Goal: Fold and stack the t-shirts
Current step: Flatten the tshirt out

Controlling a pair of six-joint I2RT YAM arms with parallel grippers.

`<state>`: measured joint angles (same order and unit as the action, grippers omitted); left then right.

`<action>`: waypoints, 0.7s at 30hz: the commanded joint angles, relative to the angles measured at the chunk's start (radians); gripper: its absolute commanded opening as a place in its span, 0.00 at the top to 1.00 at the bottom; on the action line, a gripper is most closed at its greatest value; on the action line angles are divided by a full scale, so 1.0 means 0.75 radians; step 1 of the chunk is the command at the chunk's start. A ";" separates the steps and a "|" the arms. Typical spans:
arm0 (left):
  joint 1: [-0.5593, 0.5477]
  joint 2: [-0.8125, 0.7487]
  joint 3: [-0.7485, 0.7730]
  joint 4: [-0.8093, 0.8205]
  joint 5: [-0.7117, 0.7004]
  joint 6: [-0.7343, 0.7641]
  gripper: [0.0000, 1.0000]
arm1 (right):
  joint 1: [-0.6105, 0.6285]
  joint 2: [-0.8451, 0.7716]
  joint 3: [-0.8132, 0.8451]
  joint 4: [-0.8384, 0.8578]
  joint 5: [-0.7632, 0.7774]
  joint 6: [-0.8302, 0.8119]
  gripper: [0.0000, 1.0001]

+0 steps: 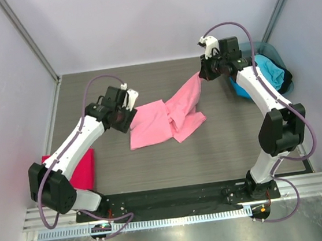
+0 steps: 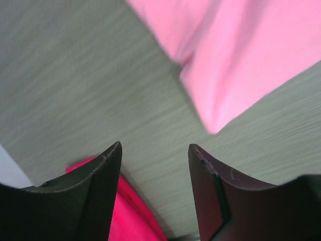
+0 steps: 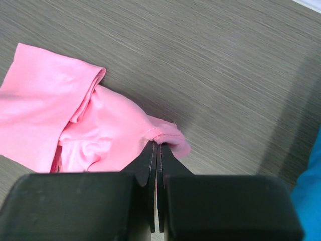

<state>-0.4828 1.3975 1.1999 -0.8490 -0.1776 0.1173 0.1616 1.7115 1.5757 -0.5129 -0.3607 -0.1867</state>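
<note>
The light pink t-shirt (image 1: pixel 164 122) lies crumpled in the middle of the table. One corner of it is lifted toward the back right by my right gripper (image 1: pixel 203 74). In the right wrist view that gripper (image 3: pixel 158 145) is shut on the pink t-shirt's (image 3: pixel 75 120) hem. My left gripper (image 1: pixel 130 108) hovers at the shirt's left edge. In the left wrist view it (image 2: pixel 155 150) stands open with nothing between its fingers, and the pink t-shirt (image 2: pixel 241 55) lies ahead of it. A crimson-magenta t-shirt (image 1: pixel 80 169) lies folded at the left, and it shows under the left fingers (image 2: pixel 130 213).
A grey-teal tub (image 1: pixel 269 50) stands at the back right holding blue and turquoise t-shirts (image 1: pixel 269 73). Blue cloth (image 3: pixel 312 191) shows at the right edge of the right wrist view. White walls with metal posts close in the table on three sides.
</note>
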 commanded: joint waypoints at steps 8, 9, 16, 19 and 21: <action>-0.268 0.309 0.247 0.148 0.269 0.071 0.44 | -0.007 0.037 -0.013 0.038 0.051 -0.033 0.99; -0.293 0.333 0.247 0.174 0.269 0.079 0.47 | -0.005 0.041 -0.011 0.040 0.059 -0.035 0.99; -0.420 0.560 0.365 0.207 0.323 0.077 0.51 | -0.011 0.044 -0.015 0.046 0.076 -0.046 0.99; -0.440 0.658 0.435 0.205 0.313 0.077 0.45 | -0.013 0.037 -0.021 0.046 0.074 -0.052 0.99; -0.446 0.732 0.488 0.203 0.312 0.073 0.44 | -0.017 0.031 -0.023 0.046 0.074 -0.058 0.99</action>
<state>-0.8101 1.9144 1.4883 -0.7288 0.0387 0.1654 0.1555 1.7569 1.5639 -0.5087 -0.3145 -0.2123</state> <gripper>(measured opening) 0.553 0.023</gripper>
